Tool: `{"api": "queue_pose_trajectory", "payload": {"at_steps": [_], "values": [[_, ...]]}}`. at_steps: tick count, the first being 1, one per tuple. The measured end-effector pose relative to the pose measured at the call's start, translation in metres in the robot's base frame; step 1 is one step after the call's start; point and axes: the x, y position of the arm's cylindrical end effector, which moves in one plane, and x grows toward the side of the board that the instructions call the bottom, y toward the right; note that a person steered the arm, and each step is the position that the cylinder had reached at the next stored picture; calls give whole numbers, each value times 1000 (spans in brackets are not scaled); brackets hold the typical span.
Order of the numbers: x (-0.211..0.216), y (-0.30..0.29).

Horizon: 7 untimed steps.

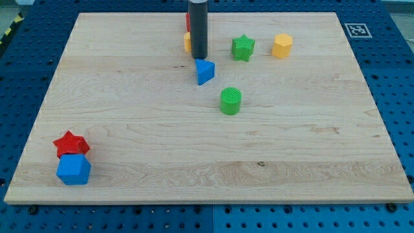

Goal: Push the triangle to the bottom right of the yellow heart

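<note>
A blue triangle block [204,71] lies on the wooden board [129,116] near the top centre. My tip [199,58] stands just above it in the view, close to or touching its top edge. The rod hides most of a yellow block [187,43], probably the yellow heart, and a red block [188,21] behind it; only slivers show on the rod's left side.
A green star [243,47] and a yellow hexagon [282,46] lie to the right of the rod. A green cylinder [230,101] sits below right of the triangle. A red star [71,144] and a blue cube [74,170] sit at the bottom left corner.
</note>
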Motion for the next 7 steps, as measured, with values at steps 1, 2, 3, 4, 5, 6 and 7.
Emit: {"api": "queue_pose_trajectory", "payload": {"at_steps": [1, 2, 3, 4, 5, 6, 7], "values": [[-15, 0], [-28, 0], [-28, -11], [-1, -71], [46, -91], [73, -28], [73, 3]]}}
